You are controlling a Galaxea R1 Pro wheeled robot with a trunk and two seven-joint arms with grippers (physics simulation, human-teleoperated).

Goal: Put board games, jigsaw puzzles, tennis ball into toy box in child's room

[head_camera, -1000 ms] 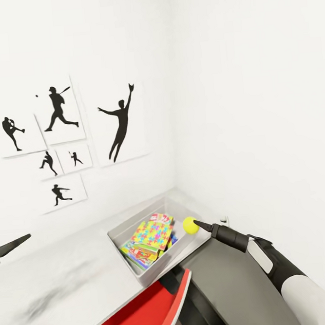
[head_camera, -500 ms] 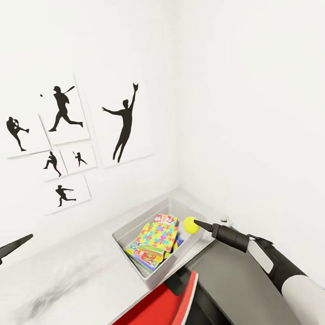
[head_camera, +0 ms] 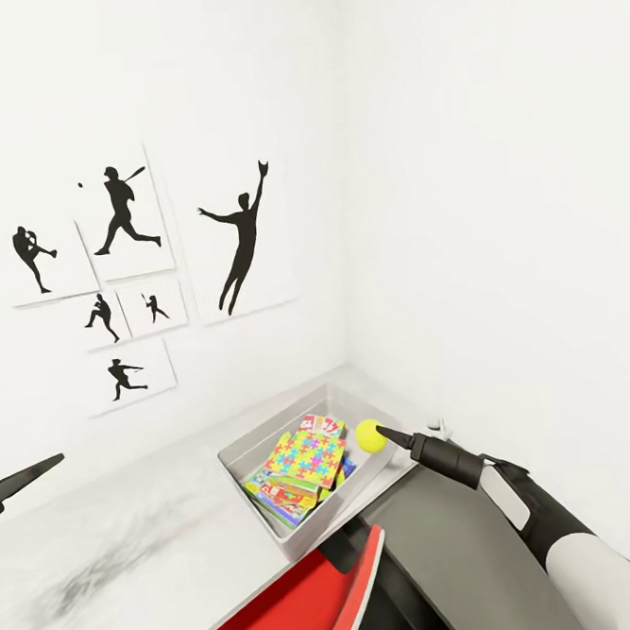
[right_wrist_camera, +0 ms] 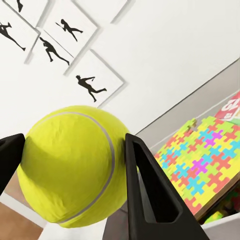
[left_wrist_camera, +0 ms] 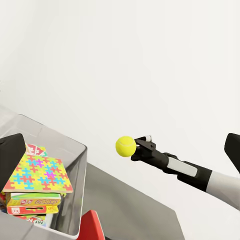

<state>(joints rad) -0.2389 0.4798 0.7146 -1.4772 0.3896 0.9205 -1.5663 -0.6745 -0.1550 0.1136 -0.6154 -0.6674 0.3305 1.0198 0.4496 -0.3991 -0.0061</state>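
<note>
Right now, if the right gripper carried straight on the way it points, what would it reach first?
The right gripper, shut on the tennis ball, points across the toy box toward the poster wall. It would probably pass above the jigsaw puzzle and meet that wall first; depth is unclear.

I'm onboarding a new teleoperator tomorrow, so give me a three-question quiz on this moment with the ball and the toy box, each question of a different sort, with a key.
1. True or false: the right claw is shut on the tennis ball.
2. Multiple choice: what lies on top of the stack inside the toy box? A) a red board game B) a jigsaw puzzle box printed with coloured pieces C) the tennis ball
3. Short answer: in the left wrist view, is the ball resting inside the box or held in the air?

Key
1. True: the right wrist view shows a finger on each side of the ball.
2. B
3. Held in the air, to one side of the box and above its rim.
</note>
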